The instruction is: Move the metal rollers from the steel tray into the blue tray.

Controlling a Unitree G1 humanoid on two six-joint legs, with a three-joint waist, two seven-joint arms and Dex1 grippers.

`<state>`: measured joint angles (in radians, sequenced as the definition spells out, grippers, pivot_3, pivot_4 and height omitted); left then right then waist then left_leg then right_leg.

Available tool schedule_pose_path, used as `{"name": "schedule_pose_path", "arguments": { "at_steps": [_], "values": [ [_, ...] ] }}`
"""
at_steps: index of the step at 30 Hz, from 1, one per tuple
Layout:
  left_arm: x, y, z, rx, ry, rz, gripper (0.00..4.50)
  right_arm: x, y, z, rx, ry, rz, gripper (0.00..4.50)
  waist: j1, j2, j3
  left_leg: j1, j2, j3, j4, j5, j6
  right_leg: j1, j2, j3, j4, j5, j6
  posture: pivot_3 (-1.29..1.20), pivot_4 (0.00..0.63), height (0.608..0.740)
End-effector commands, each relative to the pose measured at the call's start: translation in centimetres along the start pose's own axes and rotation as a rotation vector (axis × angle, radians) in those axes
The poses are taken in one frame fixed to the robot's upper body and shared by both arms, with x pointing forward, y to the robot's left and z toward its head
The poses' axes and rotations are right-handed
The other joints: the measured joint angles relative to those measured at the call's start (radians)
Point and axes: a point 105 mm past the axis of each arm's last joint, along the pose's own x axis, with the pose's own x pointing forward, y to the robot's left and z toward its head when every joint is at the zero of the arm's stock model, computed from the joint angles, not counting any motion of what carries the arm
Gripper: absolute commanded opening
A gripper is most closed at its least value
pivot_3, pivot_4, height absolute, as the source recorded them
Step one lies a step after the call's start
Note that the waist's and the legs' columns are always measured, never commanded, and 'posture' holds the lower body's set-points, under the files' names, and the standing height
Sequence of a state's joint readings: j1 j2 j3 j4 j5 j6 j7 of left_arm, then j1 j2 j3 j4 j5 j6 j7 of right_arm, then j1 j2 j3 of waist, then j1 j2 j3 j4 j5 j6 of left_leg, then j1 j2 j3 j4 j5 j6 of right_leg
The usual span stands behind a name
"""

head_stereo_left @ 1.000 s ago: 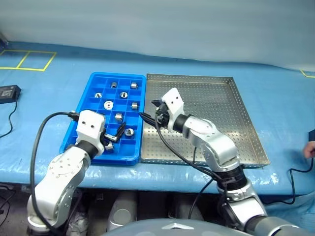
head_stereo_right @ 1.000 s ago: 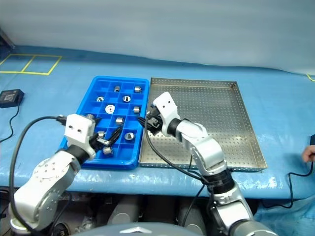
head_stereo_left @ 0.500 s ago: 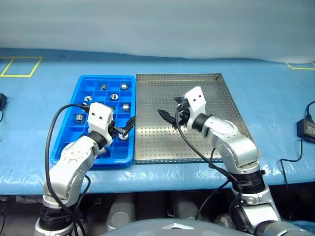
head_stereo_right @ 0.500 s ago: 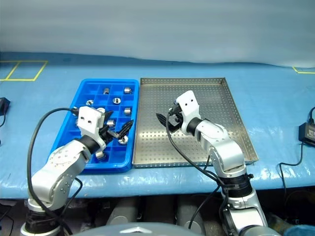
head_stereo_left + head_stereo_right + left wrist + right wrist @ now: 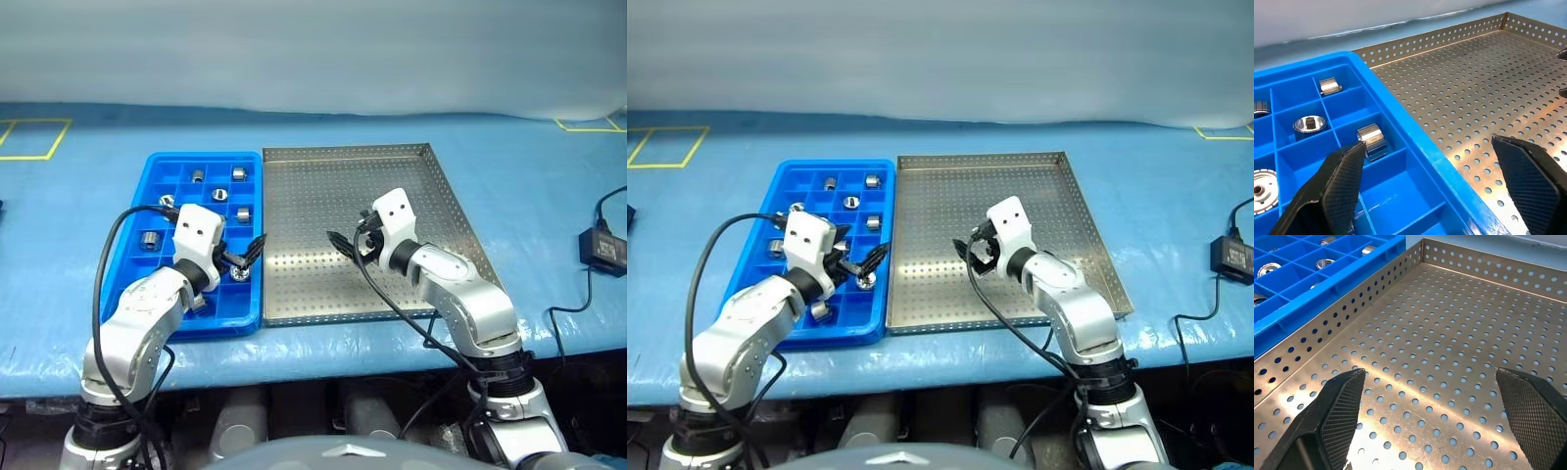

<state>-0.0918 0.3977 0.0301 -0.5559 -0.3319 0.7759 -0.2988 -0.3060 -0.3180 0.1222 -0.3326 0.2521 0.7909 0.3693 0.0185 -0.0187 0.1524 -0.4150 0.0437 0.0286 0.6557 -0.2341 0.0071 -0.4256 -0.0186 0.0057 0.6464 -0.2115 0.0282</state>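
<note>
The blue tray (image 5: 157, 294) lies left of the steel tray (image 5: 446, 211), their long sides touching. Several metal rollers (image 5: 237, 173) sit in separate compartments of the blue tray; the left wrist view shows one (image 5: 1372, 141) close ahead. My left gripper (image 5: 245, 257) hangs open and holds nothing, over the blue tray's edge beside the steel tray, fingers (image 5: 1337, 191) wide apart. My right gripper (image 5: 340, 247) is open and holds nothing, low over the middle of the steel tray. Its fingers (image 5: 1533, 416) point towards the blue tray. The perforated floor (image 5: 1449, 333) ahead of it shows bare.
Both trays rest on a light-blue table cover (image 5: 78, 206). A black power adapter (image 5: 600, 247) with its cable lies at the right edge. Yellow tape marks (image 5: 29, 137) sit at the far left and far right corners. The table's front edge runs just below the trays.
The camera has swung, shifting the whole picture. My right gripper has drawn back from the blue tray's edge to the middle of the steel tray and opened wider. The left gripper has moved less.
</note>
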Motion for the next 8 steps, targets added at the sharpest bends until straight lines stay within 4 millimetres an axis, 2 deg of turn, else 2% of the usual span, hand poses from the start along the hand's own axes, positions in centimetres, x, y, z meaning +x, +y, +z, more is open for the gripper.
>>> {"name": "schedule_pose_path", "arguments": {
  "at_steps": [1, 8],
  "values": [
    [-0.05, -0.12, 1.30, 0.029, -0.051, -0.008, 4.50, -0.58, 0.03, 1.63, -0.033, -0.074, -0.012, 4.48, -0.003, 0.000, 0.000, 0.000, 0.000, 0.000, 0.000, 0.000, 0.000, 0.000, 0.000, 0.001, 0.000, 0.000, 0.000, 0.03, 0.150, 0.740],
    [0.22, -0.06, 1.82, 0.057, -0.055, -0.019, 4.50, -0.18, 0.58, 1.57, -0.031, -0.082, -0.015, 4.48, -0.006, 0.000, 0.000, 0.000, 0.000, 0.002, 0.001, -0.001, 0.001, -0.001, 0.000, 0.003, 0.000, 0.001, 0.001, 0.02, 0.150, 0.740]
  ]
}}
